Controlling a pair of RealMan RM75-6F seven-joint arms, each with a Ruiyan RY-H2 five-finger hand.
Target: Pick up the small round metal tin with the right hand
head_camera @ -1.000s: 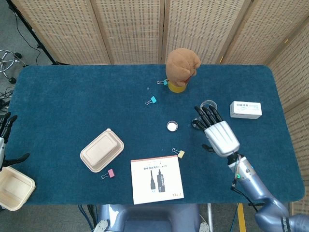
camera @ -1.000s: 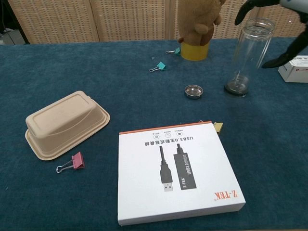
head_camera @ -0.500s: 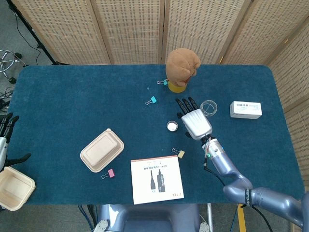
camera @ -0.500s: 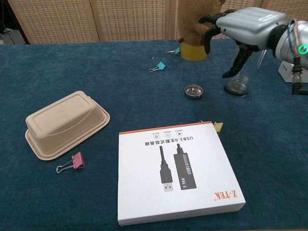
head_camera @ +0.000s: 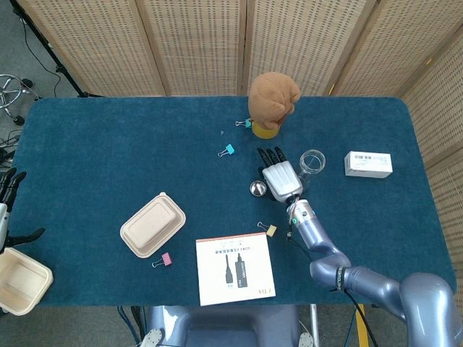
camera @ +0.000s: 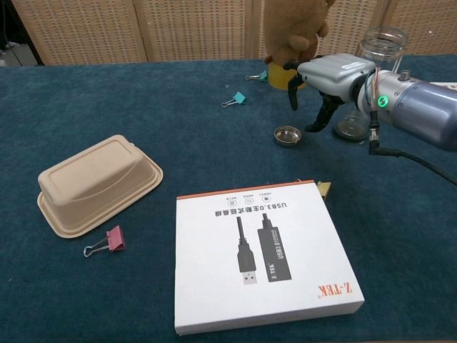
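The small round metal tin (head_camera: pixel 256 189) (camera: pixel 287 134) lies open side up on the blue tablecloth, just left of centre-right. My right hand (head_camera: pixel 281 178) (camera: pixel 327 77) hovers close above and to the right of it, palm down, fingers spread and holding nothing. In the chest view its fingertips (camera: pixel 292 98) hang a little above the tin without touching it. In the head view the hand's edge is just right of the tin. My left hand (head_camera: pixel 7 206) hovers at the far left table edge, fingers apart and empty.
A clear glass jar (head_camera: pixel 312 160) (camera: pixel 353 126) stands just right of the hand. Behind are a plush toy (head_camera: pixel 273 97) on a yellow cup (camera: pixel 285 76) and a white box (head_camera: pixel 368 164). A USB cable box (camera: pixel 264 257), takeout container (camera: pixel 96 182) and binder clips lie nearer.
My right hand has swung left from beside the glass jar and come down, so it now hangs beside the tin. The tin and the left hand have not moved.
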